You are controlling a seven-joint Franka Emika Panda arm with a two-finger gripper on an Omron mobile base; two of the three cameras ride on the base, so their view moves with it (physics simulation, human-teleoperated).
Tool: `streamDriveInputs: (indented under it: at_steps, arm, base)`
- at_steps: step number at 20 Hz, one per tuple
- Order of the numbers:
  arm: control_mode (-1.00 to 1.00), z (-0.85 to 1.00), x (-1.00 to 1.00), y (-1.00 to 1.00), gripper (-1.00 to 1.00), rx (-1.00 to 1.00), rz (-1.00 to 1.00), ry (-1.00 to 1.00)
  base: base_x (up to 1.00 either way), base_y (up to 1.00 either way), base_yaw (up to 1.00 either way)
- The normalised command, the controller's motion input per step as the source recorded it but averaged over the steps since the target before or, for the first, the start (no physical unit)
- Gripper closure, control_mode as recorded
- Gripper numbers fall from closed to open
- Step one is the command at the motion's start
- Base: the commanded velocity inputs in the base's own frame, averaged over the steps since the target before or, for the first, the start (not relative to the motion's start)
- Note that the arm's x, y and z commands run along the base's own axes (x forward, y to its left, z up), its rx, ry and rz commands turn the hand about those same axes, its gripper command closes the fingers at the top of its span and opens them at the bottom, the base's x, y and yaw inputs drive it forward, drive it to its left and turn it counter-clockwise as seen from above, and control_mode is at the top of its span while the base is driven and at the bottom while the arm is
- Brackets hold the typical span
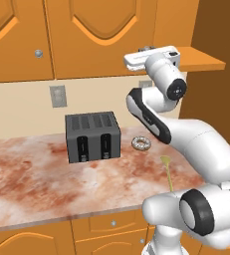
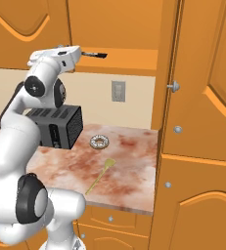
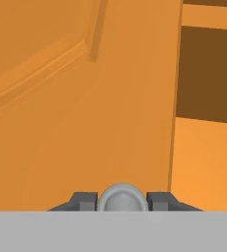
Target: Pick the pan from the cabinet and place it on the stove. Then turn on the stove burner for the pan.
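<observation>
My gripper [image 3: 122,201] is raised to the wall cabinet [image 1: 86,35], and its two dark fingertips [image 3: 85,201] close from both sides on a round silver knob [image 3: 122,197] of an orange-brown door [image 3: 61,98]. Past the door's right edge I see a dark interior [image 3: 208,69] and a lighter orange shelf [image 3: 208,157]. From the right base view, the white hand reaches forward with the gripper [image 2: 101,54] at the cabinet's lower edge [image 2: 129,61]. The pan's dark handle shows on the cabinet shelf; the stove is out of view.
A dark grey toaster [image 1: 92,137] stands on the reddish marbled countertop [image 1: 32,179]. A frosted donut [image 2: 100,142] and a thin yellow utensil [image 2: 100,177] lie near it. A tall wooden cabinet [image 2: 202,122] rises at the right, and an outlet [image 2: 118,91] sits on the wall.
</observation>
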Motion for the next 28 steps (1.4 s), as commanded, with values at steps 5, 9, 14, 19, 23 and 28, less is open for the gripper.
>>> streamDriveInputs:
  at_steps: [5, 9, 14, 19, 23, 28]
  arm:
    - [-1.00, 0.00, -0.42, 0.27, 1.00, 0.00, 0.01, 0.00]
    - [-1.00, 0.00, -0.49, 0.49, 1.00, 0.00, 0.04, 0.05]
    - [-1.00, 0.01, -0.52, 0.57, 1.00, 0.00, 0.05, 0.11]
    - [-1.00, 0.00, -0.60, 0.65, 1.00, 0.00, 0.06, 0.14]
    - [-1.00, 0.00, -0.61, 0.70, 1.00, 0.00, 0.06, 0.15]
    - [-1.00, 0.00, -0.64, 0.79, 1.00, 0.00, 0.05, 0.12]
  base:
    - [0.00, 0.00, 0.00]
    - [0.00, 0.00, 0.00]
    - [0.00, 0.00, 0.00]
    - [0.00, 0.00, 0.00]
    - [0.00, 0.00, 0.00]
    - [0.00, 0.00, 0.00]
